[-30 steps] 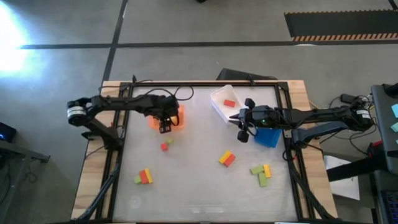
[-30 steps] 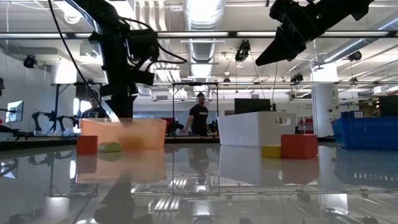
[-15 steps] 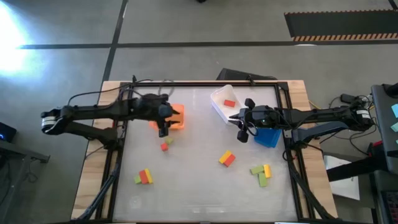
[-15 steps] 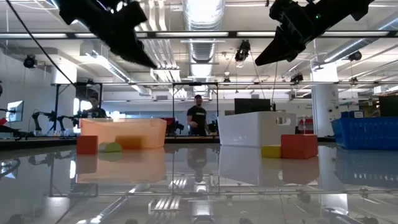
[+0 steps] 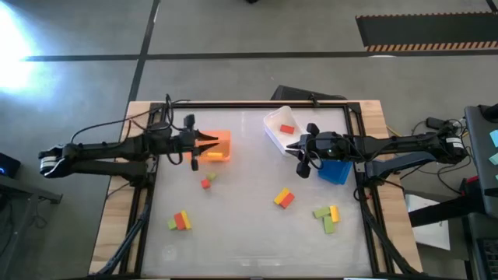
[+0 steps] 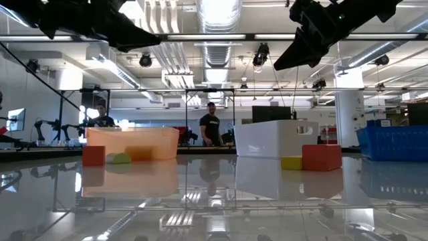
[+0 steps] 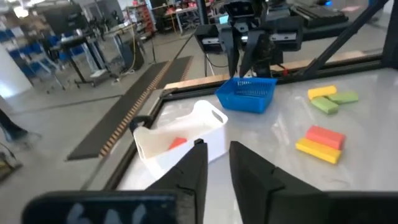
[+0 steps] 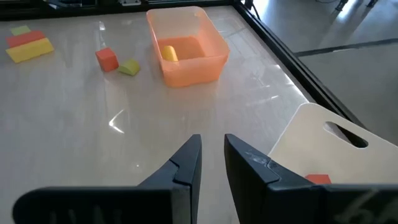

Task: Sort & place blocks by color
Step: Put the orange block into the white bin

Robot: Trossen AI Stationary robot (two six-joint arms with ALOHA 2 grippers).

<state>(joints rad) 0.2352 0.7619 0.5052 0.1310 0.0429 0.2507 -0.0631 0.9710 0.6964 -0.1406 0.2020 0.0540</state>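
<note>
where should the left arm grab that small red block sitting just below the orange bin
Grip the red block from straight above, across its two side faces away from the light green block, which sits close at one corner. It lies flat on the table, clear of the orange bin. The left gripper looks nearest.

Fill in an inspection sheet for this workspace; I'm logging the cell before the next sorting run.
Surface: glossy table, wooden edges.
Job's things: yellow block in orange bin; red block in white bin; blue bin contents hidden. Loose: red block by green block; three further clusters near the front.
Clutter: nothing seen.
Grippers: left gripper at the orange bin, slightly parted, empty; right gripper beside the white bin, slightly parted, empty.
Cables: along both arms and table edges.
Surroundings: person standing far behind.
</note>
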